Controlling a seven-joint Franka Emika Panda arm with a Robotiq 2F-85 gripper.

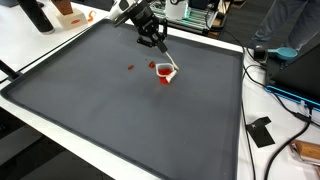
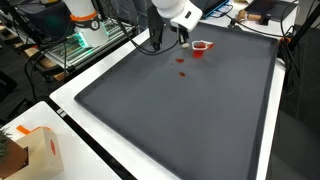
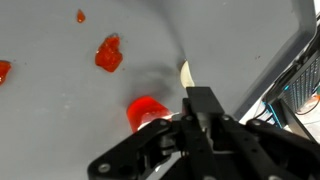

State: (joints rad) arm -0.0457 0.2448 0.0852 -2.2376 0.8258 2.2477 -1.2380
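Observation:
A small clear cup with red contents (image 1: 165, 74) (image 2: 200, 48) stands on the dark grey mat (image 1: 120, 110) near its far edge. My gripper (image 1: 151, 38) (image 2: 182, 34) hangs just above and beside the cup, shut on a thin white utensil (image 1: 166, 58) that slants down to the cup's rim. In the wrist view the black gripper (image 3: 195, 108) fills the bottom, the pale utensil (image 3: 186, 74) pokes out ahead of it, and the red cup (image 3: 146, 110) sits just left of the fingers. A few red bits (image 3: 108, 53) (image 1: 131, 67) (image 2: 183, 71) lie on the mat close by.
The mat (image 2: 190, 120) lies on a white table (image 1: 275, 120). Cables and a black box (image 1: 262, 131) lie beside the mat. A beige cardboard box (image 2: 32, 152) stands at one table corner. Equipment racks (image 2: 85, 40) stand behind the arm.

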